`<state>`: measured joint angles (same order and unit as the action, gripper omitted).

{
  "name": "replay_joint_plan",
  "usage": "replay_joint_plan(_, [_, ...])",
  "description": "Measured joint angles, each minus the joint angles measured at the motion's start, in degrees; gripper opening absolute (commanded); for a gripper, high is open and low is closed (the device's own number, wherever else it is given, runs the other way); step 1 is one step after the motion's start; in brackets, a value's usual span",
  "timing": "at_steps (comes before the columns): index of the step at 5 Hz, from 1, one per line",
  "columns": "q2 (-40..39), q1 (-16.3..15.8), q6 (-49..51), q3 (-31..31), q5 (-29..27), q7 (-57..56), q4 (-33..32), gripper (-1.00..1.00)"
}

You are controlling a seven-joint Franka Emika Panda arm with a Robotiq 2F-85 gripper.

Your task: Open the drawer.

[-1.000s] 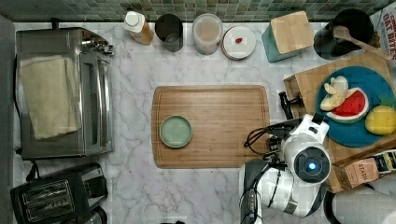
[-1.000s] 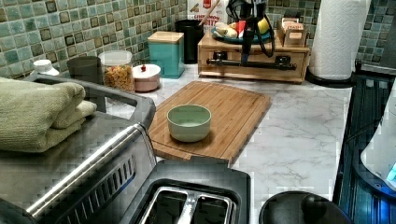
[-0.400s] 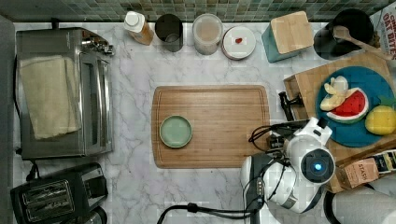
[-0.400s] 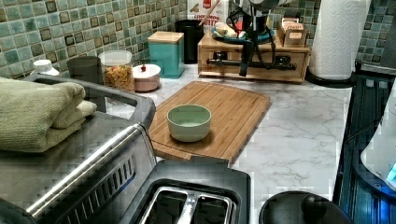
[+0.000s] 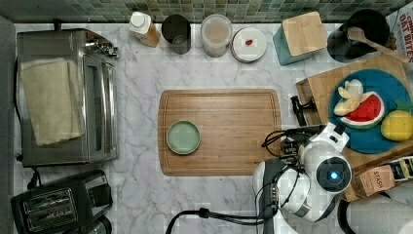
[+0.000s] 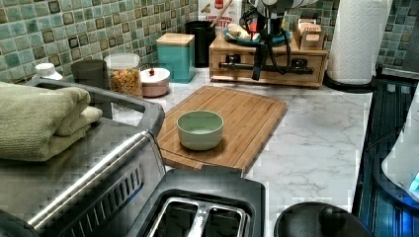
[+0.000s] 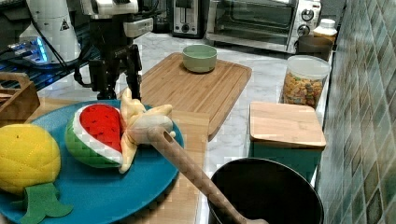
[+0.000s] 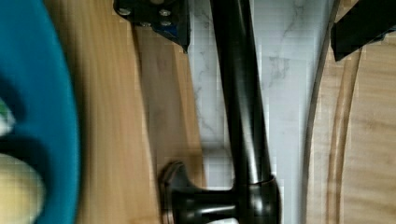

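Meanwhile, the drawer (image 6: 269, 66) sat closed in a small wooden cabinet (image 5: 319, 90) on the marble bench (image 5: 141, 122), just beside the cutting board (image 5: 221, 131), at the top view's right. Its long black bar handle (image 8: 240, 93) ran across the drawer front facing the cutting board, held off the wood by a dark post (image 8: 196, 203), with a strip of marble showing between the drawer front and the board's grooved edge.

In the wrist view the tool (image 8: 259, 18) straddled that handle: 1 dark finger (image 8: 156, 14) lay over the wooden drawer front and the other at the cutting board's side, with the bar between them and neither touching it, so the tool stood spread. In the left view the tool (image 6: 258, 74) hung down in front of the drawer, level with the handle. In the right view the tool (image 7: 114, 86) stood between the cutting board and a teal plate (image 7: 93, 186).

The plate rested on top of the cabinet and carried a plush watermelon slice (image 7: 95, 128), a plush banana (image 7: 140, 121) and a yellow plush pineapple (image 7: 25, 158). On the cutting board stood 1 pale green bowl (image 5: 183, 137), well apart from the drawer. Beyond the board's far edge, against the tiled wall, stood a teal box with a wooden lid (image 5: 299, 36).
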<state>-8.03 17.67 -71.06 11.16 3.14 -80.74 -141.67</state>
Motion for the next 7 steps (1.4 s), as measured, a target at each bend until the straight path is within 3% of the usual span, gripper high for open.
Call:
replay_joint_plan(1, [-1.71, -0.04, 0.45, -0.02, -0.54, -6.71, 0.0, 1.0])
replay_joint_plan(3, [-5.7, 0.03, 0.95, 0.01, -0.87, -8.23, 1.68, 1.0])
replay_joint_plan(6, [-5.08, 0.0, 8.23, -0.27, -2.37, -8.9, 3.69, 1.0])
replay_joint_plan(7, [-2.59, -0.59, 8.84, -1.09, -4.16, -9.01, 1.23, 1.0])
